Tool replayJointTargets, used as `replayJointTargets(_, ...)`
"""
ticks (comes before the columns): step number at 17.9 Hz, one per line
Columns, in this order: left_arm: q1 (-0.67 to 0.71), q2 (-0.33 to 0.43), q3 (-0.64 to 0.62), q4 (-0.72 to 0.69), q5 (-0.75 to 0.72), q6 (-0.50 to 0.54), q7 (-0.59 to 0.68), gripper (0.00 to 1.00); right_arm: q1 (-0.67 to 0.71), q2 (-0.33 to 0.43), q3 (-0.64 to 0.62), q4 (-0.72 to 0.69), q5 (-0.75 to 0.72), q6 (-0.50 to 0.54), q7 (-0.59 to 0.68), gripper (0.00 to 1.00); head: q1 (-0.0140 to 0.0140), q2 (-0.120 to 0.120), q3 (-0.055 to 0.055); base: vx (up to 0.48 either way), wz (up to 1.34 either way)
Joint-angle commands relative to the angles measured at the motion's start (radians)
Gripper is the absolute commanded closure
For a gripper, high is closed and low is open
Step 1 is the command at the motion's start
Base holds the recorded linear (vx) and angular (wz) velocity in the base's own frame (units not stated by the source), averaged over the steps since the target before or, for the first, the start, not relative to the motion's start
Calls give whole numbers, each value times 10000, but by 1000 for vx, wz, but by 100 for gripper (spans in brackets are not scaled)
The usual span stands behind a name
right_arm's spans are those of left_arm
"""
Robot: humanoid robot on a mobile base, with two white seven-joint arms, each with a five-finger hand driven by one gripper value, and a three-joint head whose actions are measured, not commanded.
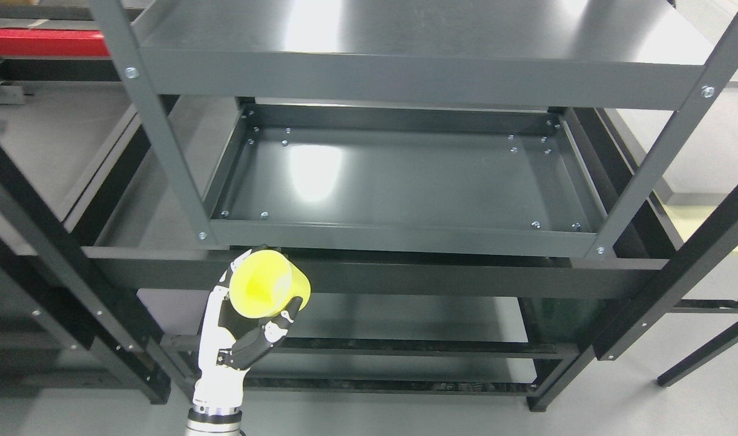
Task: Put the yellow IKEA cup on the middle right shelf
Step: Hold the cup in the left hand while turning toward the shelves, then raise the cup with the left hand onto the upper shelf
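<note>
left hand at lower left, fingers wrapped around yellow cup, cup tilted with open mouth facing camera, held just below front edge of grey middle shelf, bare top shelf above

the left hand is hiding part of the yellow cup; the picture's top edge is cutting off the top shelf, and the bottom edge the wrist.
</note>
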Motion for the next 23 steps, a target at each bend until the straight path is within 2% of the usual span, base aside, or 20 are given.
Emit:
replayJointTargets(1,-142,174,-981,-266,-8,-700,2,98,140,-175,169,0,-245,8,7,1,0,0,0,58,-173)
replayJointTargets(11,-1582,174,-2731,-496,-70,-2466,-535,98,140,-175,169,0,-245,8,7,1,0,0,0,85,-52)
replayJointTargets(15,-2915,174,-2930,-511,-70,-2466,-535,98,140,-175,169,0,-245,8,7,1,0,0,0,76,139)
replayJointTargets(18,-4202,174,-4033,-511,-70,-2390,-535,98,140,-175,169,0,-245,8,7,1,0,0,0,61,188)
replayJointTargets(21,-5996,174,-4342,-496,-70,-1535,-459,98,140,-175,169,0,-245,8,7,1,0,0,0,27,112)
replayJointTargets(23,-6674,174,-4343,-481,-70,-1026,-397,98,140,-175,169,0,-245,8,7,1,0,0,0,4,39)
